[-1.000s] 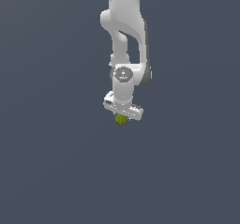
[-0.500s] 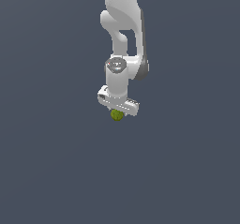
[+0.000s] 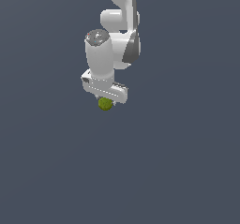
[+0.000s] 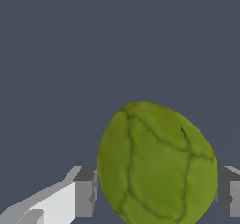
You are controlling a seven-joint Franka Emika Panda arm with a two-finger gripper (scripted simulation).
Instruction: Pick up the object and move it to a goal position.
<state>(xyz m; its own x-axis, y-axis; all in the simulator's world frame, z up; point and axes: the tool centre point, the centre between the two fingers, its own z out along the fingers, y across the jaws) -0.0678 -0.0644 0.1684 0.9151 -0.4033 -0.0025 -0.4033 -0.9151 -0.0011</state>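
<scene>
White robot arm holding a small green ball against a plain dark grey background.

In the exterior view we see the hand (image 3: 105,101) pointing down, the olive-green object (image 3: 105,104) peeking out just beneath it. In the wrist view we see the mottled, veined object (image 4: 157,164) filling the gap between two grey fingers (image 4: 85,190), which press its sides in a firm grasp.

ball (image 3: 105,104) between the tool (image 3: 105,101) fingers (image 4: 84,190), directly under the arm (image 3: 112,40)
</scene>
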